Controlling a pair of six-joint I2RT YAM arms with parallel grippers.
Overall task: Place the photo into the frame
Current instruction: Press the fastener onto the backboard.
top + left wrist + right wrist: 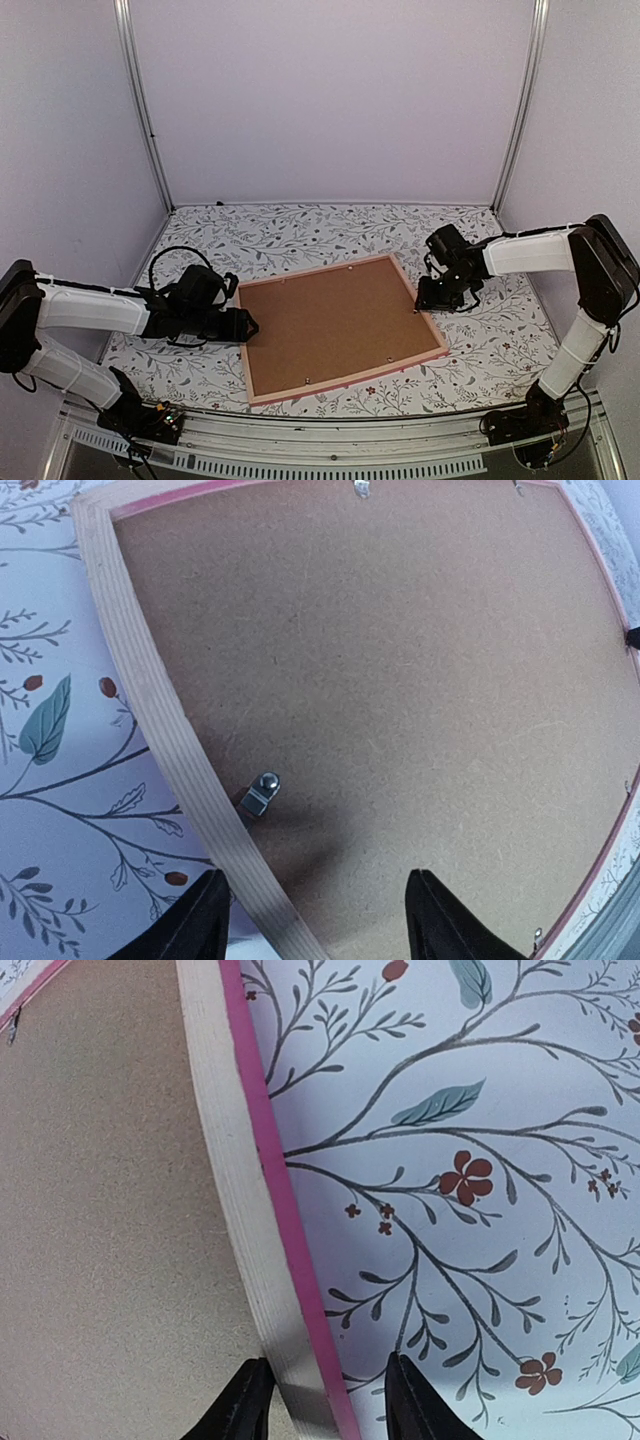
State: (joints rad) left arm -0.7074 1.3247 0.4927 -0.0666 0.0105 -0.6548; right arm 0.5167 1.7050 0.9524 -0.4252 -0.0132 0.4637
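The frame (pixel 346 383), pink-edged with pale wood rails, lies face down at the middle of the table. The plain brown backing board (pixel 335 325) fills its back. The photo is hidden. My left gripper (pixel 246 325) is open at the frame's left edge; in the left wrist view its fingers straddle the left rail (pixel 150 710), one over the cloth, one over the board (pixel 400 680). My right gripper (pixel 428 300) is at the frame's right edge; in the right wrist view its jaws stand either side of the right rail (pixel 235 1160), slightly apart from it.
Small metal tab clips (pixel 260 795) sit along the frame's inner edge over the board. The floral tablecloth (pixel 300 235) covers the table. White walls with metal posts (pixel 140 100) close the back and sides.
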